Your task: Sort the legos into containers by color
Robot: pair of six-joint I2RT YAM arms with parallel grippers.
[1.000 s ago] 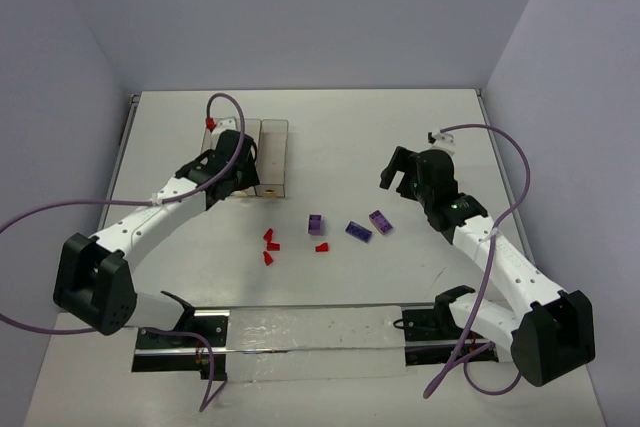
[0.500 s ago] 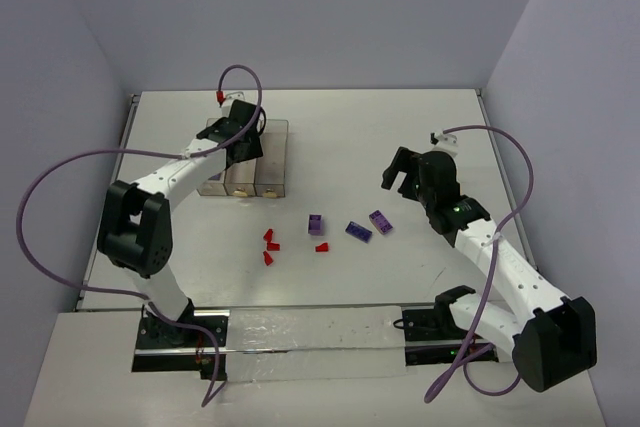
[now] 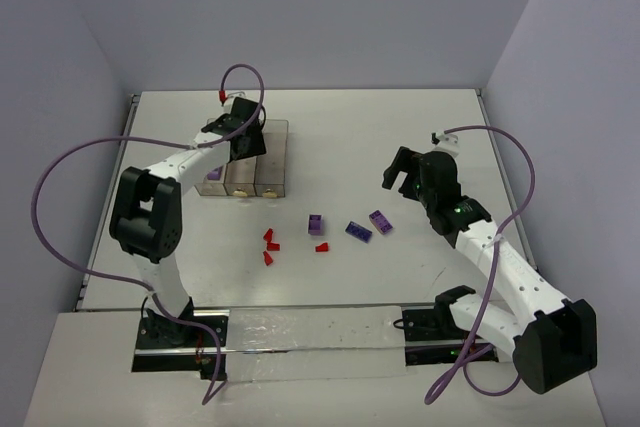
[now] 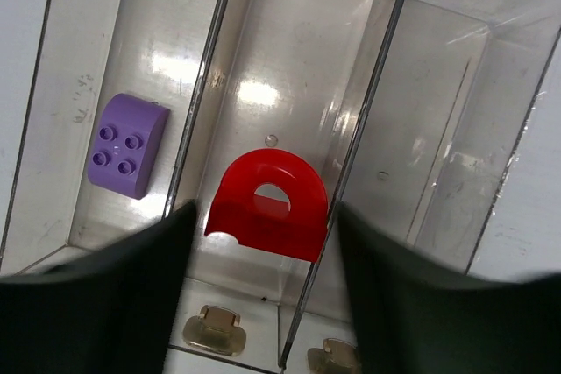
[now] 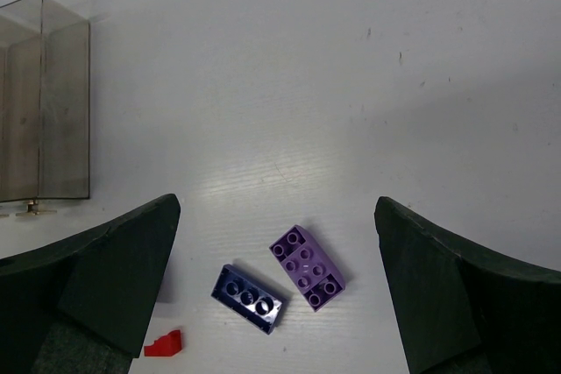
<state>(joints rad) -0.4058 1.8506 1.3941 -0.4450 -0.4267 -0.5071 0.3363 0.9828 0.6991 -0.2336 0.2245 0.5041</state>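
Nearest the arm bases, you have the loose pieces lying on the white table (image 3: 400, 117). Three small red bits (image 3: 269, 245) are bunched together, with a fourth red bit (image 3: 322, 246) a little to their right. Beyond that come a purple brick (image 3: 316, 224), a dark purple brick (image 5: 249, 298) and a pale purple brick (image 5: 307, 267). Those last two lie just beside each other, the dark one hollow side up. In the right wrist view both show under the gap between the fingers of your right gripper (image 5: 276, 208). That gripper hangs above the table with its jaws spread wide and nothing in them.

Farther out stand the containers (image 3: 272, 152), three clear bins joined side by side, and your left gripper (image 4: 266, 216) points down over the middle one. A red arch piece (image 4: 267, 205) sits between its fingers (image 4: 96, 286), inside the middle bin's outline. The jaws stand a touch wider than the piece, with a thin strip of bin showing on each side, so the grip is released. You cannot tell from these views whether the arch rests on the bin floor. A pale purple rounded brick (image 4: 128, 145), four studs up, lies in the bin on the left of that view, close against the wall it shares with the middle bin.
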